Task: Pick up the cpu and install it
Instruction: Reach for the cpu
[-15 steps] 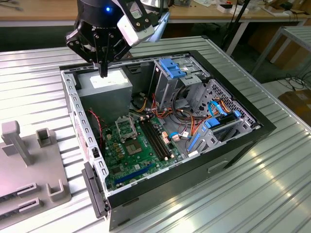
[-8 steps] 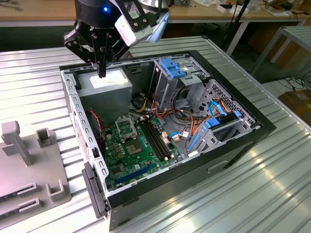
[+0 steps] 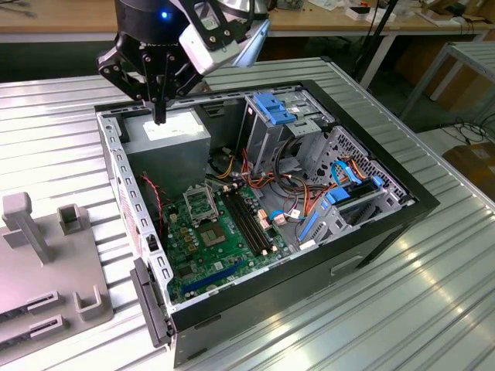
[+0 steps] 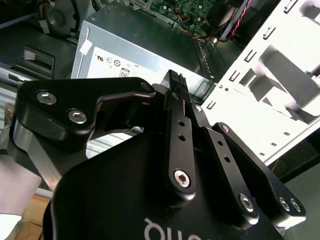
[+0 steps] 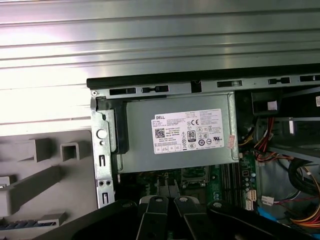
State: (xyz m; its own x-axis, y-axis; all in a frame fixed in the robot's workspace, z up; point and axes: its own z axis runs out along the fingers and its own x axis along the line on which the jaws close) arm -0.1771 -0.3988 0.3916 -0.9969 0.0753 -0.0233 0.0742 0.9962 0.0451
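Observation:
My gripper (image 3: 159,114) hangs over the open computer case (image 3: 418,202), just above the grey power supply (image 3: 167,136) at its back corner. Its black fingers point straight down and are pressed together in both wrist views (image 4: 175,81) (image 5: 167,189). The cpu is hidden from me; nothing sits between the fingers. The square metal-framed socket (image 3: 202,203) sits on the green board (image 3: 224,259) below and to the exterior view's right of the gripper. Part of the socket (image 5: 194,173) peeks out past the power supply's edge in the first wrist view.
Inside the case stand a drive cage with blue latches (image 3: 277,108), bundles of coloured cables (image 3: 298,193) and black memory slots (image 3: 249,220). A grey fixture plate with upright blocks (image 3: 46,255) lies on the ribbed metal table (image 3: 402,309) at the exterior view's left.

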